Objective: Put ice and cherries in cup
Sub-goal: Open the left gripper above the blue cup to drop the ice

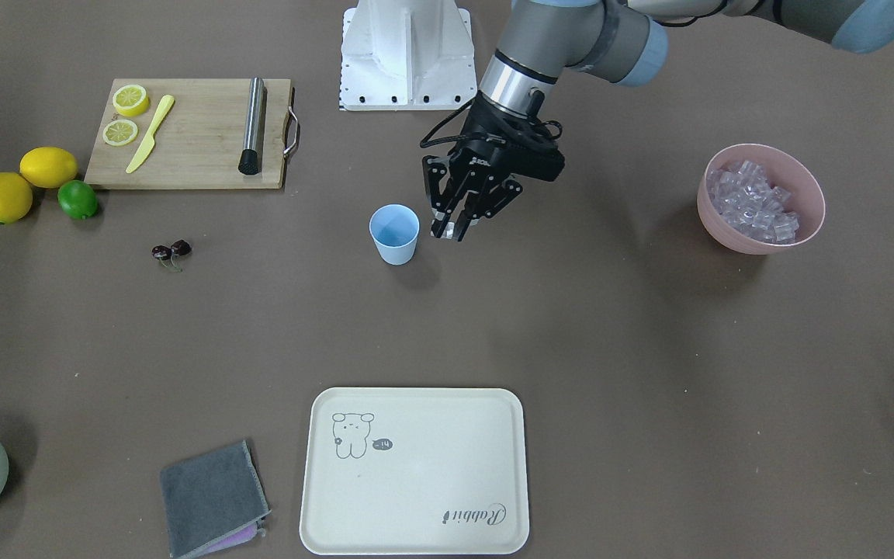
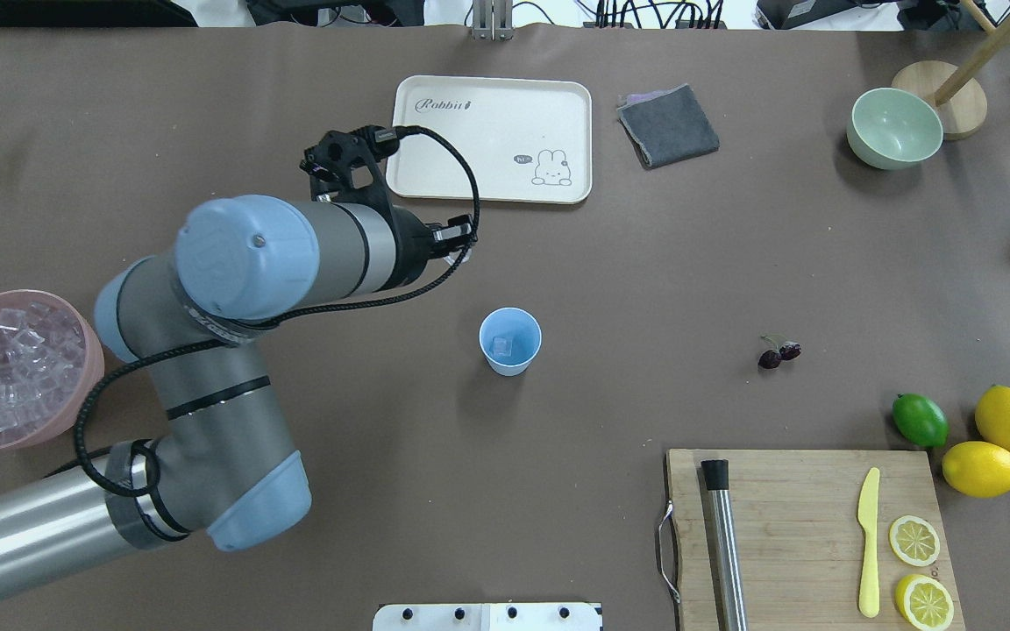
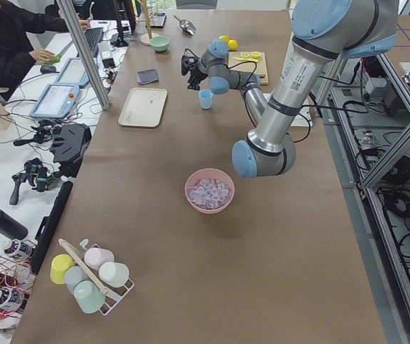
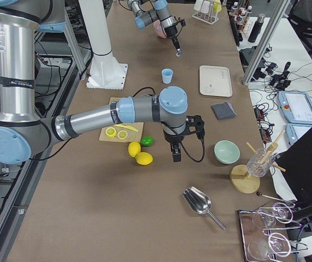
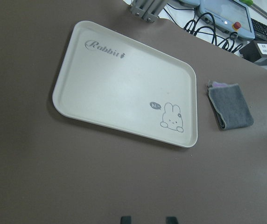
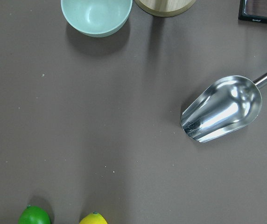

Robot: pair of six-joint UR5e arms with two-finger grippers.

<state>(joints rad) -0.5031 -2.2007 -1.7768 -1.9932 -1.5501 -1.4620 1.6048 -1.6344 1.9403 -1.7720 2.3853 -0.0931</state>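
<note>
Cup [image 1: 394,234]: standing upright on the desk [image 1: 571,349], 1 ice cube [image 2: 501,344] inside.
Left hand [image 1: 453,230]: hovering just beside the cup, fingers slightly parted, gripping an ice cube.
Cherries [image 1: 171,251]: lying touching each other.
Right hand: empty, how far open unclear.

Cup [image 2: 510,341]: matt blue plastic. Scoop [image 6: 223,108]: mirror-polished metal. Cutting board [image 1: 191,132]: bare wood. Cloth [image 5: 230,106]: rough grey fabric.
</note>
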